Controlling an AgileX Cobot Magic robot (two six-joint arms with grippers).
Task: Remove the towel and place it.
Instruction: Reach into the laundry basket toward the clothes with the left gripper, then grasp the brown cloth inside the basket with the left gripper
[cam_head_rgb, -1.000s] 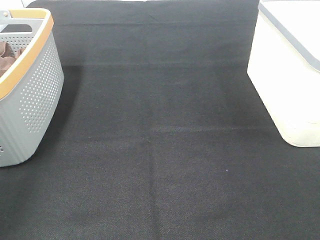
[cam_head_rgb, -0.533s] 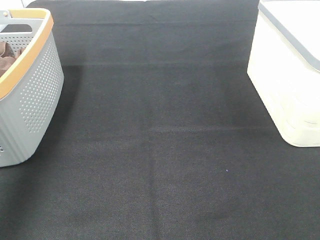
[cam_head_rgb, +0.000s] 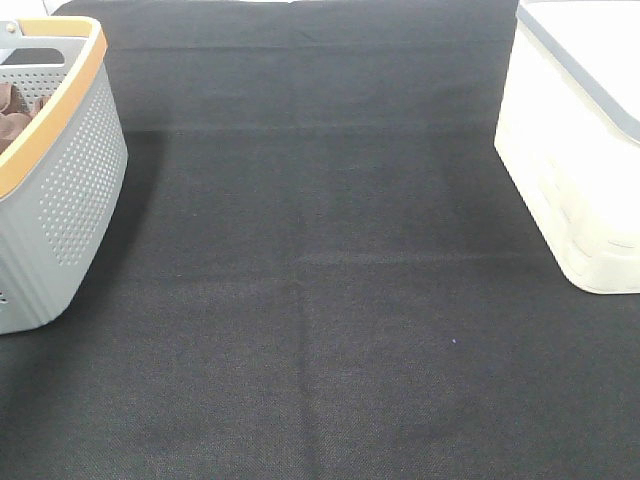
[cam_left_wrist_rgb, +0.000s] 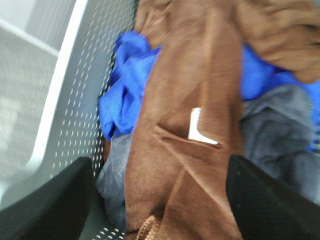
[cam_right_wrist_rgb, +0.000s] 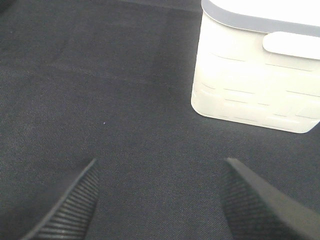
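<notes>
One rumpled reddish-brown plush towel (cam_left_wrist_rgb: 175, 90)

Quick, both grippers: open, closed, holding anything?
Left gripper: open over the brown towel, holding nothing.
Right gripper: open, empty, over the black mat.

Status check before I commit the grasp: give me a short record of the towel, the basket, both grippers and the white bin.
grey basket: upright, on the left of the black mat
towel: reddish-brown, crumpled inside the basket, white label showing, lying over a blue cloth and a grey cloth
left gripper: jaws open, either side of the towel; contact cannot be told
right gripper: jaws open, empty, over the mat
white bin: upright, on the right of the mat
</notes>
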